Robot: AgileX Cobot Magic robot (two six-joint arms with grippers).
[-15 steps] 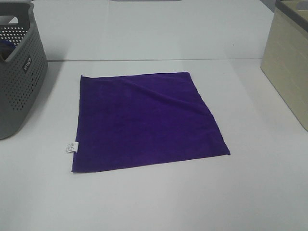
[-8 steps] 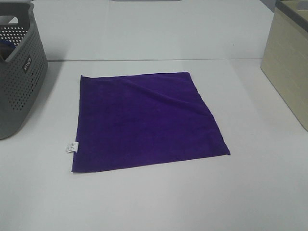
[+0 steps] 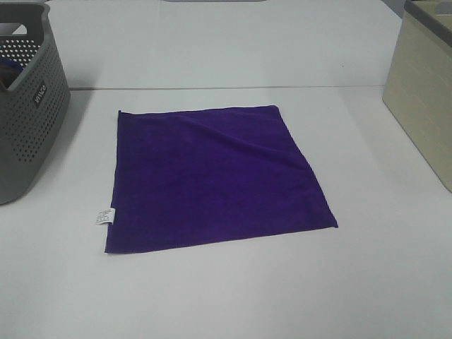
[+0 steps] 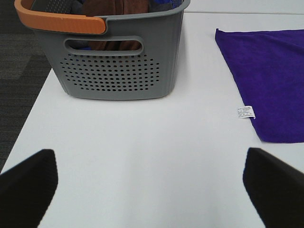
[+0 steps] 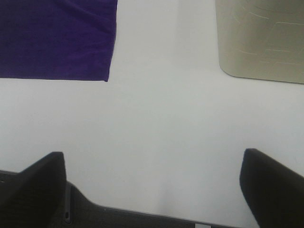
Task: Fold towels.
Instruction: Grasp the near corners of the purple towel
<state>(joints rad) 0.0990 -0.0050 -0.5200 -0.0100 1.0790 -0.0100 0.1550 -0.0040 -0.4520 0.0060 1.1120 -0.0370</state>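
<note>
The towel (image 3: 215,176) lies spread in one layer on the surface (image 3: 226,304), between the basket (image 3: 28,120) on the left and the bin (image 3: 424,106) on the right, touching neither. Its tag (image 3: 104,216) sticks out from the left edge, close to the near-left corner. Nothing is folded yet.

The left fingers (image 4: 28,185) are spread wide and hold nothing; they hang over bare surface between the basket and the tag edge. The right fingers (image 5: 38,180) are equally wide and empty, near the towel's near-right corner, with the bin off to the side.

The main risk is probably the pickup. The cloth is thin and flat, so fingers coming down a little outside the hem would close on nothing, and fingers coming down too far inside would bunch the cloth instead of catching a corner.

The towel also sits askew, its near-right corner sitting further back than the near-left. If both arms grab at matching positions and carry the edge straight over, the fold will likely land crooked, with the corners not meeting.

A soft ridge runs across the far half. Folding over it would trap a crease.

The left arm works near the basket, so a wide swing could knock it.
</note>
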